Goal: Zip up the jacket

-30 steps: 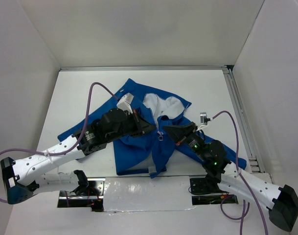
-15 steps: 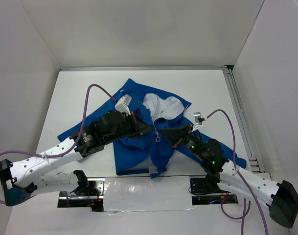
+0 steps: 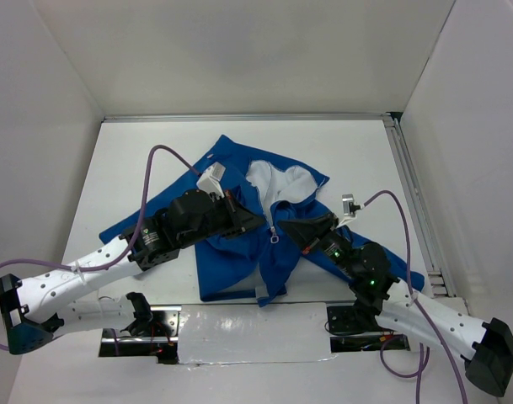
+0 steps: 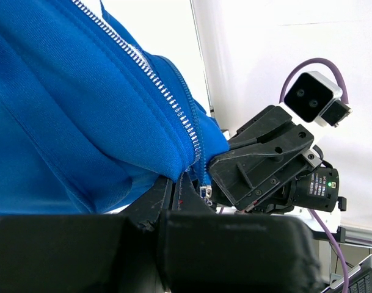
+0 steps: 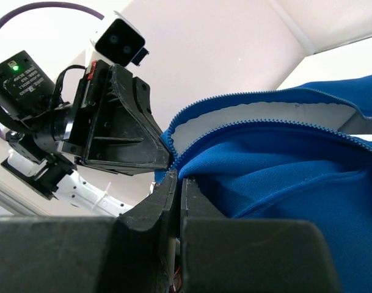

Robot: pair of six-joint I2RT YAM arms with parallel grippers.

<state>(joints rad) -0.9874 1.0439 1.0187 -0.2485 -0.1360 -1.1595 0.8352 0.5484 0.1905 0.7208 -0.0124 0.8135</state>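
Note:
The royal-blue jacket lies crumpled mid-table, its white lining showing at the collar. Its light zipper runs down to a small metal slider, also in the left wrist view. My left gripper is shut on the jacket's left front edge just beside the zipper. My right gripper faces it from the right, shut on the opposite zipper edge. The two gripper tips almost touch, with the slider between them.
White walls enclose the table on the left, back and right. A metal rail runs along the right side. A purple cable arches over the left arm, another over the right. A jacket sleeve spreads left under the left arm.
The right gripper nudged left toward the zipper, then eased slightly back right. The left arm shifted a little. Both stay shut on the jacket at the slider.

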